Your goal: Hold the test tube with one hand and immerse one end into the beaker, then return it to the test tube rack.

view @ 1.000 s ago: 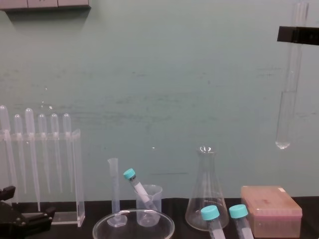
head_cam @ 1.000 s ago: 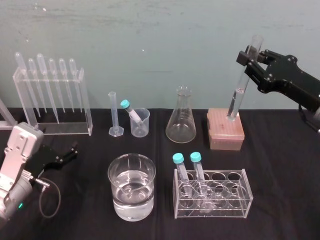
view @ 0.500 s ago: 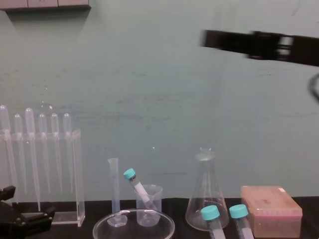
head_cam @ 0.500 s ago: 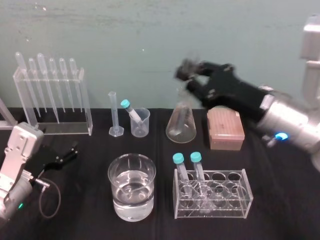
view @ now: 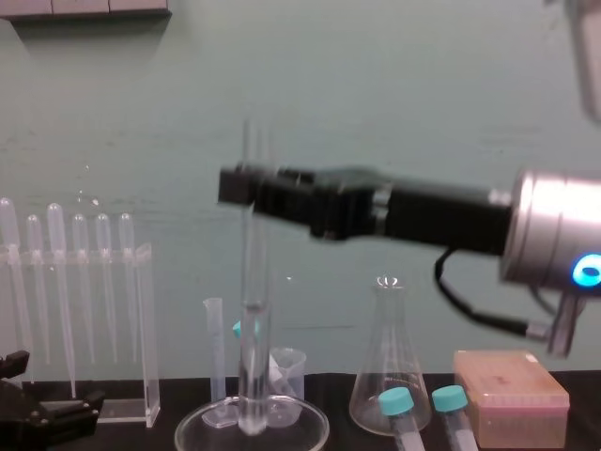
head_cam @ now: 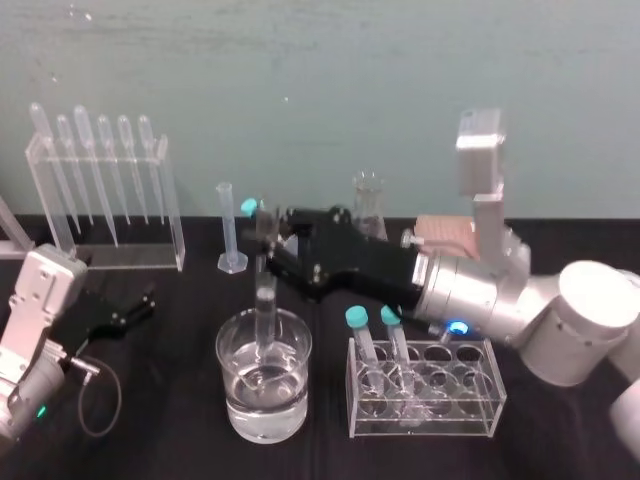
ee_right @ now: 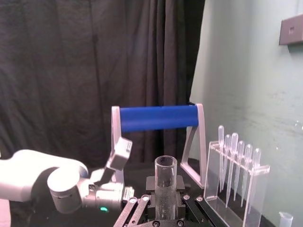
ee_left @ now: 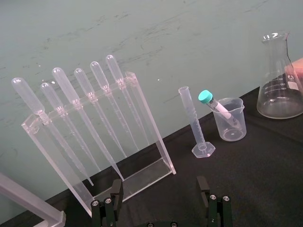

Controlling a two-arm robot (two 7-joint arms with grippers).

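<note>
Because the test tube [head_cam: 264,305] is light, slick, brittle glass, the right claw [head_cam: 266,238] sits clamped gently on its upper part. The tube hangs upright below the claw, its tip in the beaker [head_cam: 232,400]. The left claw [head_cam: 135,306] rests spread, well apart.

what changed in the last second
The right end effector, shut on the test tube, swung left and down from above the pink box; the tube's lower end now sits inside the water-filled beaker. The left end effector, test tube rack and flask stayed put.

Scuffed teal wall [head_cam: 320,90], black table [head_cam: 170,425] before it, dark pleated curtain [ee_right: 71,71] alongside
</note>
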